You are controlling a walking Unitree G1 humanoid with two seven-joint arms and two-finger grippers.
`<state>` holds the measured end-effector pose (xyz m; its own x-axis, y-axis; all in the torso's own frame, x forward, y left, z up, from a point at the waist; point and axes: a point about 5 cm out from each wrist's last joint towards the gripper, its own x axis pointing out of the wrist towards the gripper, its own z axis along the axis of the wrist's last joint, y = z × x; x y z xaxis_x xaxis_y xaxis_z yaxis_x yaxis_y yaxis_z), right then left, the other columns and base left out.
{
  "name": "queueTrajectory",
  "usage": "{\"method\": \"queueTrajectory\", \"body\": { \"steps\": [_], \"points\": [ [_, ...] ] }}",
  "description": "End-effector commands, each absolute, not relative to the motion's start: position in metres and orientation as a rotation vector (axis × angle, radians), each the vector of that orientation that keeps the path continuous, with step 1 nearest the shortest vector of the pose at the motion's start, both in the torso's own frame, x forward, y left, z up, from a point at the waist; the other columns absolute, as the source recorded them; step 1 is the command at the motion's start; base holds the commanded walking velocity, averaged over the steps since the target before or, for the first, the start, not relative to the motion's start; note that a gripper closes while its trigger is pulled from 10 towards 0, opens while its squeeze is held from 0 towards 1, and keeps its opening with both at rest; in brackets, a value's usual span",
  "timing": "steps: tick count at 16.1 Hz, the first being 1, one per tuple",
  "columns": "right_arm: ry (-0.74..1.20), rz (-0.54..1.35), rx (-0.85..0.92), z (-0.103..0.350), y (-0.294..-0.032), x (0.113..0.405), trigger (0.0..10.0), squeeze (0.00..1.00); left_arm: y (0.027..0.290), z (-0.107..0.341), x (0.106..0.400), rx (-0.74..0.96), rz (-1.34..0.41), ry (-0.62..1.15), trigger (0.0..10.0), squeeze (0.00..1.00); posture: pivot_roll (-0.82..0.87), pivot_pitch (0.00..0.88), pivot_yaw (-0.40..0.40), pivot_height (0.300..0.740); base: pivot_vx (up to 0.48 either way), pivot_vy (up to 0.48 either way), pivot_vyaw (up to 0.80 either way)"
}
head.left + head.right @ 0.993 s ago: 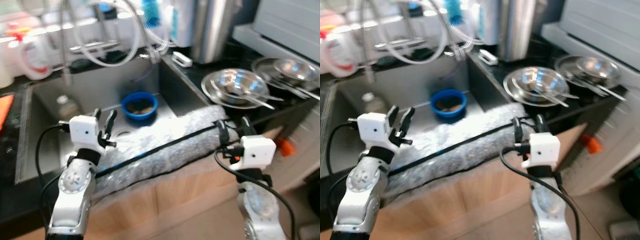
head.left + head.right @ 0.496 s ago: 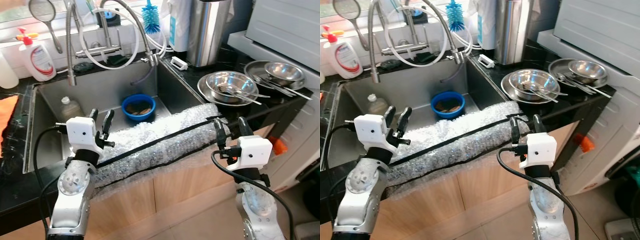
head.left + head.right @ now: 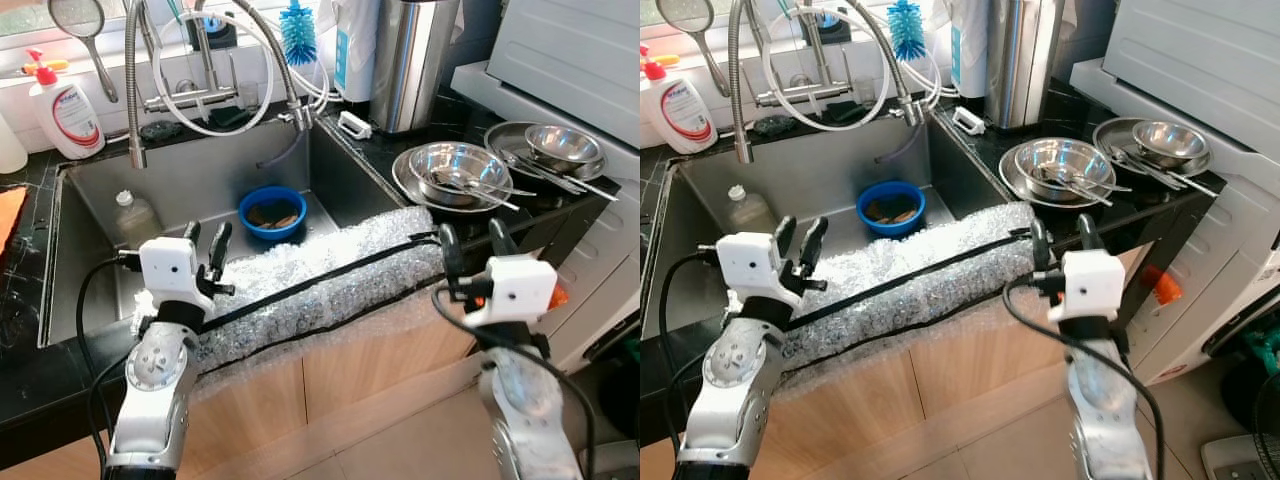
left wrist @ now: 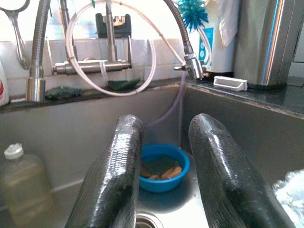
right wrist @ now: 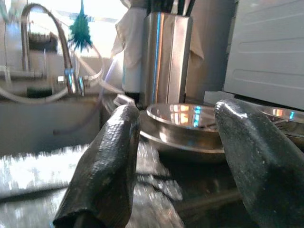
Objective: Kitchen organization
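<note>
A blue bowl [image 3: 272, 210] with brown scraps sits on the floor of the steel sink [image 3: 200, 175]; it also lies beyond my left fingers [image 4: 164, 170]. My left gripper [image 3: 206, 236] is open and empty above the sink's front edge, just left of the bowl. On the black counter to the right, a stack of steel bowls [image 3: 460, 166] holds utensils, with a second steel bowl [image 3: 564, 145] further right. My right gripper [image 3: 471, 238] is open and empty in front of that counter, pointing at the steel bowls [image 5: 183, 114].
Bubble wrap [image 3: 320, 285] with black tape covers the counter's front edge between both arms. A plastic bottle [image 3: 135, 215] stands in the sink's left corner. A soap bottle [image 3: 62, 108], hose faucets [image 3: 215, 95], a blue brush [image 3: 297, 25] and a steel canister [image 3: 410, 60] line the back.
The picture has gone from blurred to sharp as the camera settled. My right gripper has risen slightly and shifted right. The left gripper has held its place.
</note>
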<state>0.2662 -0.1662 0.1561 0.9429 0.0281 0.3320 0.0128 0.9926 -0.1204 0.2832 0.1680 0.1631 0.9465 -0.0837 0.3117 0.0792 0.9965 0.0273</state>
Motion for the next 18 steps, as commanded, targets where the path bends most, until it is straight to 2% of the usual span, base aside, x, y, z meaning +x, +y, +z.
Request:
{"method": "queueTrajectory", "body": {
  "steps": [1,5,13,18],
  "points": [
    [-0.313,-0.03,-0.079,0.154,-0.171,0.271,10.0,0.0,0.171,0.166,0.285,0.033,-0.08,-0.334,10.0,0.0,-0.14,0.0,0.039,0.74,0.0,0.0,0.0],
    [-0.286,-0.075,-0.012,0.152,-0.175,0.277,10.0,0.0,0.167,0.167,0.286,0.037,-0.097,-0.338,10.0,0.0,-0.13,0.0,0.045,0.74,0.0,0.0,0.0],
    [-0.252,-0.037,-0.02,0.144,-0.167,0.273,10.0,0.0,0.169,0.165,0.283,0.048,-0.089,-0.328,10.0,0.0,-0.12,0.0,0.04,0.74,0.0,0.0,0.0],
    [-0.194,-0.084,0.022,0.142,-0.177,0.28,10.0,0.0,0.168,0.166,0.283,0.048,-0.091,-0.328,10.0,0.0,-0.12,0.0,0.041,0.74,0.0,0.0,0.0]
  ]
}}
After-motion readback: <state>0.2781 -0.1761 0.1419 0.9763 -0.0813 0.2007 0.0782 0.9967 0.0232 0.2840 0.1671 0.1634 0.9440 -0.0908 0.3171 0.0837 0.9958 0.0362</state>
